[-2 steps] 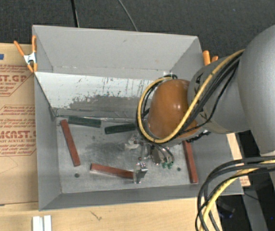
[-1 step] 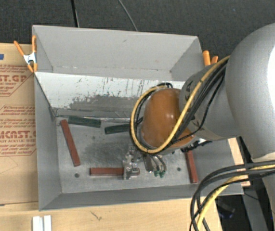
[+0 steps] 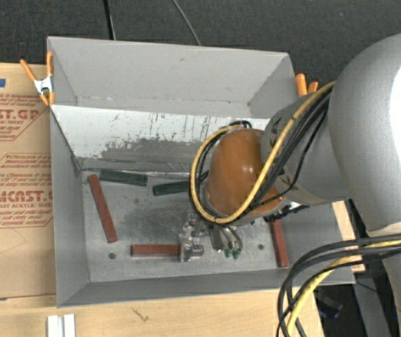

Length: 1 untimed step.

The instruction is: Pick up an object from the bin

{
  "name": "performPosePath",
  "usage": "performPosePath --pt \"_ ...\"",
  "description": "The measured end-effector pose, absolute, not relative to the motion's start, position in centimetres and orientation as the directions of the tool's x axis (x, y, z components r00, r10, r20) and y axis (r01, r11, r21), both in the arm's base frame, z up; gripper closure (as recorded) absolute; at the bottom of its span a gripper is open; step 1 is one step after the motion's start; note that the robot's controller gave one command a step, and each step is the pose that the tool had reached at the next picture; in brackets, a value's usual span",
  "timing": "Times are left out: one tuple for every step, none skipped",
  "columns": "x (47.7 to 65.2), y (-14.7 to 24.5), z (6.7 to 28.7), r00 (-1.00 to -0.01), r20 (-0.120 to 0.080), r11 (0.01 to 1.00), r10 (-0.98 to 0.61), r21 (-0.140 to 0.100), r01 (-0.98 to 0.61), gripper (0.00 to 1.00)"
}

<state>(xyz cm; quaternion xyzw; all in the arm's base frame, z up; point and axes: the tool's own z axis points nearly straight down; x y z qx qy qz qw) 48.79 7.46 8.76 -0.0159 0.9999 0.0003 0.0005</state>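
My gripper [image 3: 201, 244] is low over the bin floor near the front, below the orange wrist cover. Its left side meets the right end of a reddish-brown flat stick [image 3: 153, 250] that lies crosswise along the front of the bin. I cannot tell whether the stick is in its grasp. A short dark green stick [image 3: 171, 187] lies just behind and to the left of the gripper. Another reddish-brown stick [image 3: 279, 243] lies to its right, partly hidden by the arm.
A longer reddish-brown stick [image 3: 102, 208] lies at a slant by the left wall. A dark green stick [image 3: 123, 177] rests along the foot of the back wall. The arm and its cables cover the bin's right side.
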Motion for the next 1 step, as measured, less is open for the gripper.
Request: performPosePath --pt "49.7 6.61 21.35 -0.997 -0.001 0.997 -0.082 0.0 -0.082 1.0"
